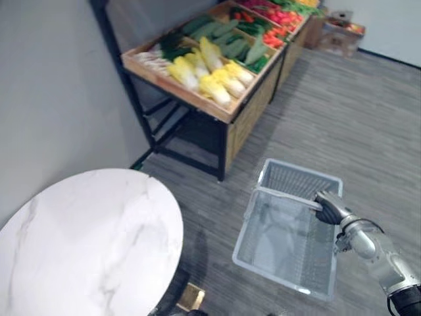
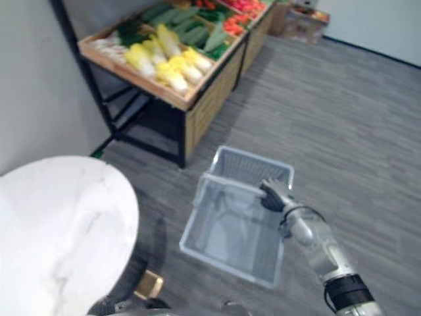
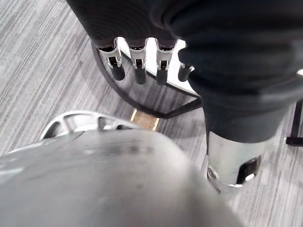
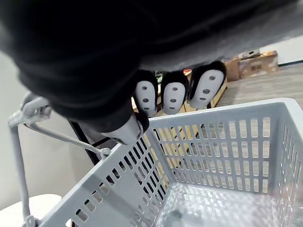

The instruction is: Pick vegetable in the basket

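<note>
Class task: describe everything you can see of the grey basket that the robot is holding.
The basket is a pale grey rectangular tub, plastic by its look, with walls pierced by rows of slots. It looks empty. A thin handle crosses its top, and the right hand is curled round it, holding the basket over the grey floor, beside the round marble table.

Grey perforated basket (image 1: 296,176), upright; yellow, green, red vegetables (image 1: 210,69) heaped in wooden stall (image 1: 177,91), well apart.

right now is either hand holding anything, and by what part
Right hand grips the grey basket by its handle; left hand holds nothing.
</note>
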